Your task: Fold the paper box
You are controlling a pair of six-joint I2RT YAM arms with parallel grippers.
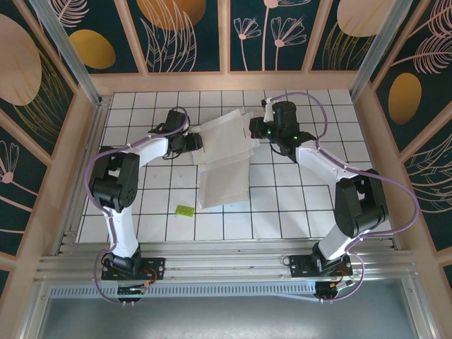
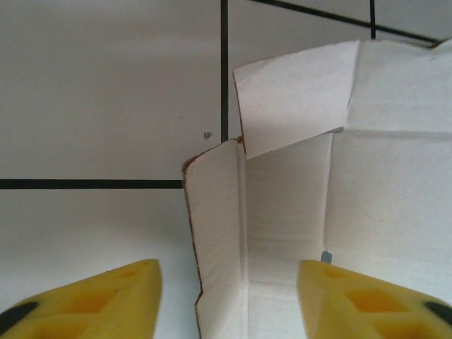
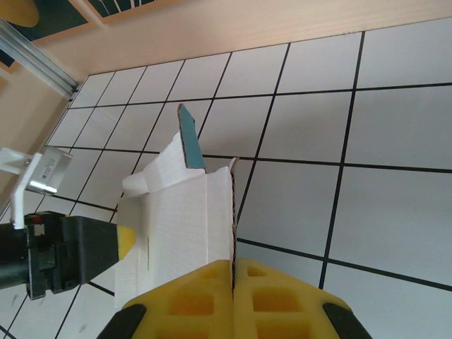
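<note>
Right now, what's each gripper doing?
Left gripper: open, fingers either side of a paper box flap.
Right gripper: shut on the paper box.

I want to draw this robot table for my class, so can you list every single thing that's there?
paper box: one, white, with one turquoise flap side showing, in the middle of the table between the grippers
small piece: one, lime green, on the table in front of the box, nearer the left arm
table: one, white tiles with black lines, under everything
wall panels: several, dark teal with gold and pink plant drawings, around the table
left arm and right arm: two, white and black, bolted at the near edge
left gripper: one, yellow fingers, open astride a box flap
right gripper: one, yellow fingers, shut on the box's edge
</note>
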